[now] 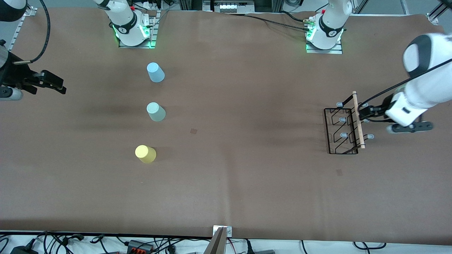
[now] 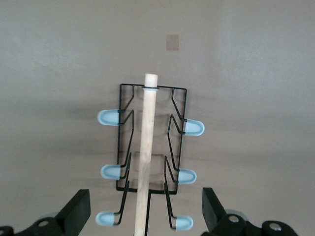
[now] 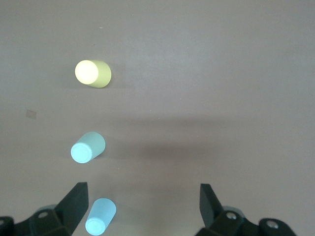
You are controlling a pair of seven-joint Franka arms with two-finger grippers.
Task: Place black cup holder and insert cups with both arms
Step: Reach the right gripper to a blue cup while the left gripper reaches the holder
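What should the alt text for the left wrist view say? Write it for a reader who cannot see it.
The black cup holder stands on the brown table, its wooden rod handle running up the middle between six blue-tipped pegs. The left gripper hangs above the handle's near end with its jaws open on either side, not touching it.

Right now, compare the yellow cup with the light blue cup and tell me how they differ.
The yellow cup is yellow; the light blue cup is pale blue. The yellow cup stands nearest the front camera in the row, the light blue cup farthest from it, closest to the right arm's base, with the mint green cup between them. Both are small, plain tapered tumblers, standing apart on the table, untouched by either gripper.
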